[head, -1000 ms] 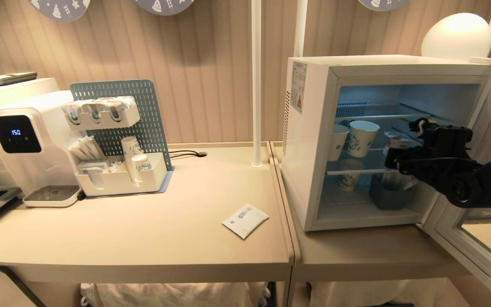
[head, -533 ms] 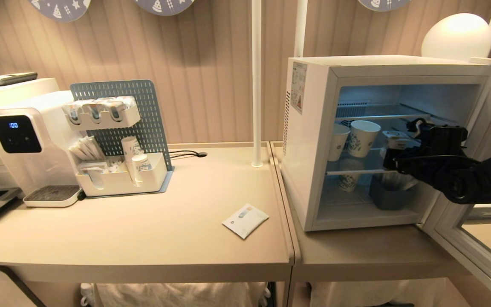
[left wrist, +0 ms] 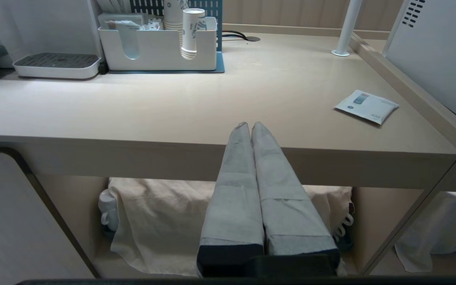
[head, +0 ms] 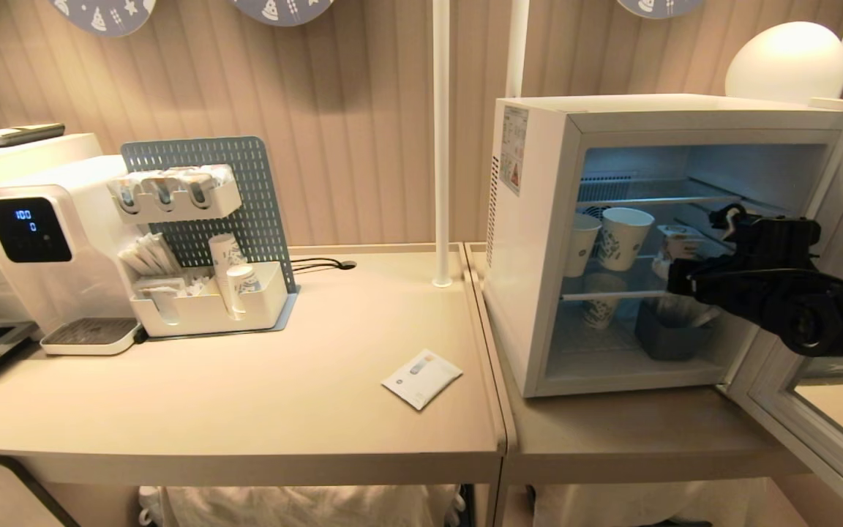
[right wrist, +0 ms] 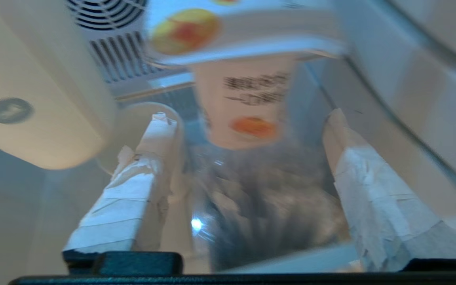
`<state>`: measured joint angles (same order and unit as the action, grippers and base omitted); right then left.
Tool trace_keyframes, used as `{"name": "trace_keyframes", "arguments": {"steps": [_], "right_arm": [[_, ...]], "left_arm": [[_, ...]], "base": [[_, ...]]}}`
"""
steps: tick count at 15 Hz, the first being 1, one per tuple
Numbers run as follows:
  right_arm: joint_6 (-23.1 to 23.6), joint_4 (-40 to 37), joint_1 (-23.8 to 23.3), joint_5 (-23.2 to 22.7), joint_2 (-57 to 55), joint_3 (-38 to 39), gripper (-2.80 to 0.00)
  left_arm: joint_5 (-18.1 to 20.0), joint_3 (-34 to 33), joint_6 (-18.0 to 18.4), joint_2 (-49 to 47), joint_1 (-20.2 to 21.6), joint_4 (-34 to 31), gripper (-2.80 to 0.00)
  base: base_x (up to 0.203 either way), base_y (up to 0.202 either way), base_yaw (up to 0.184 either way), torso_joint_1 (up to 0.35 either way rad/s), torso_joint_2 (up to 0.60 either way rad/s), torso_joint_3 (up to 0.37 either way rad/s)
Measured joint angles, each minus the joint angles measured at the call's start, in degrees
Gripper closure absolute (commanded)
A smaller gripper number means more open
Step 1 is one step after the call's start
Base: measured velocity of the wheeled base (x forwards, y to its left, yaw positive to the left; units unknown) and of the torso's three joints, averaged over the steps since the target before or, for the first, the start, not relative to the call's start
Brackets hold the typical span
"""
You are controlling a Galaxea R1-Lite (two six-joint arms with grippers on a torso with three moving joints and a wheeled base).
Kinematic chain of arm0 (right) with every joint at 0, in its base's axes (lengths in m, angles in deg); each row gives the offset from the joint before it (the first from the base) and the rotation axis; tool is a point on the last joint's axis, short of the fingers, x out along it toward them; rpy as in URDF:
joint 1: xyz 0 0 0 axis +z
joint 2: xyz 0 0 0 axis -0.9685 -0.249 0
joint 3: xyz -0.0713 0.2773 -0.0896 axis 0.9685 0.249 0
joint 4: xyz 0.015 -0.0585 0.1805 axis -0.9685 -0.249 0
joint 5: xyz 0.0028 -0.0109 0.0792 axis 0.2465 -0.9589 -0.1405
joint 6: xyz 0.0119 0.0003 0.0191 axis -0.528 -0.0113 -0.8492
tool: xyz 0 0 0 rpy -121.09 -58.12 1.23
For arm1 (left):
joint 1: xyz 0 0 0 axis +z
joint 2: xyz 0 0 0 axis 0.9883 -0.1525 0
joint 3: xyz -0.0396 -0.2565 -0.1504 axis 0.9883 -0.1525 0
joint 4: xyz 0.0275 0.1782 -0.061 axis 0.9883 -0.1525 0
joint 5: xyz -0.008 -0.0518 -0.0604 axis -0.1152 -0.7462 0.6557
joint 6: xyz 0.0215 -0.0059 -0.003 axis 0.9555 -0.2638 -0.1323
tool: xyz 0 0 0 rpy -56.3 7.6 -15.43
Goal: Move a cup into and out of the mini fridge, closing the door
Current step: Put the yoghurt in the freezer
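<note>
White cup (right wrist: 247, 107) on fridge shelf, right gripper (right wrist: 247, 130) spread wide, fingers (right wrist: 350, 158) clear of it.

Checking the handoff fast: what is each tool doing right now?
Left tool: closed, empty, parked by the table edge.
Right tool: open inside the mini fridge, straddling the cup, not gripping.

The right gripper (right wrist: 247, 126) now has its fingers (right wrist: 154, 134) spread wide on either side of the cup (right wrist: 247, 99), clear of its sides, where a second ago they were much closer together. The cup stands free on the glass shelf inside the mini fridge (head: 531, 241). In the head view the black right arm sits slightly further right and back toward the opening than half a second ago. The water dispenser's display (head: 24, 219) (blue digits) reads differently too.
</note>
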<state>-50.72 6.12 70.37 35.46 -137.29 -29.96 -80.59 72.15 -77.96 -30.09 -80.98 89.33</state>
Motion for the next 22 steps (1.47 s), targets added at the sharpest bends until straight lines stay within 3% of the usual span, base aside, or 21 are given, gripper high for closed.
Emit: {"name": "trace_keyframes", "arguments": {"steps": [16, 22], "right_arm": [[0.1, -1.8, -1.8, -1.8, 9.4, 5.0, -2.8], [0.0, -5.2, -1.6, -6.0, 18.1, 10.4, -2.8]], "left_arm": [[0.0, 0.0, 0.0, 0.0, 0.0, 0.0, 0.0], [0.0, 0.0, 0.0, 0.0, 0.0, 0.0, 0.0]], "base": [[0.0, 0.0, 0.0, 0.0, 0.0, 0.0], [0.0, 0.0, 0.0, 0.0, 0.0, 0.0]]}}
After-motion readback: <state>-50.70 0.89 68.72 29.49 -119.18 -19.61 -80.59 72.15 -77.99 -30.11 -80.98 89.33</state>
